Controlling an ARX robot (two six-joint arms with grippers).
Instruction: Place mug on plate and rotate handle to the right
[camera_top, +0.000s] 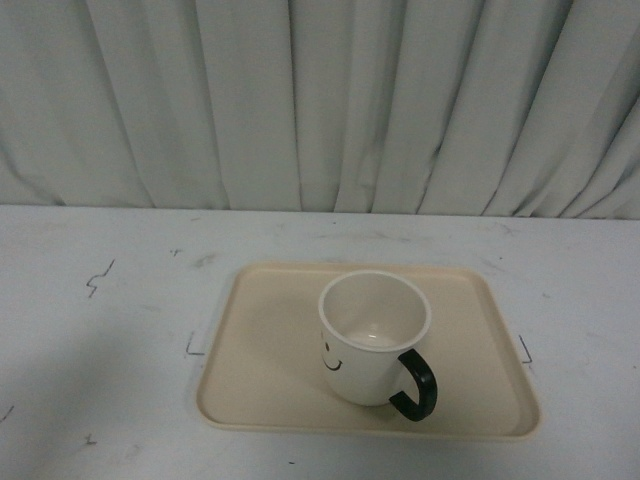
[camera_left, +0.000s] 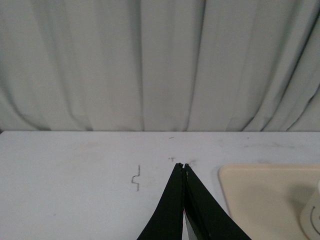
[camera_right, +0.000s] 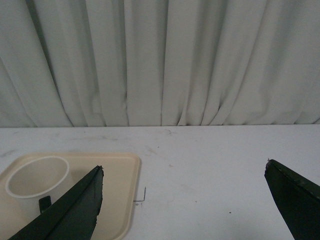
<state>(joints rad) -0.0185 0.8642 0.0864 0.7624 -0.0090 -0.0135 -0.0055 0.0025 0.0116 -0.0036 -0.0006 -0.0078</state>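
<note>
- mug (camera_top: 372, 345) sits upright on the plate (camera_top: 260, 395), handle (camera_top: 418, 385) sticking out front-right
- my left gripper (camera_left: 183, 167) is pinched closed on nothing, over the table (camera_left: 75, 175)
- my right gripper (camera_right: 183, 166) is spread wide, empty

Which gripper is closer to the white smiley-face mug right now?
Right, it seems. The white smiley-face mug shows just beside a finger of the open right gripper; the shut left gripper points at the white table beside the beige rectangular plastic tray, mug barely in view.
</note>
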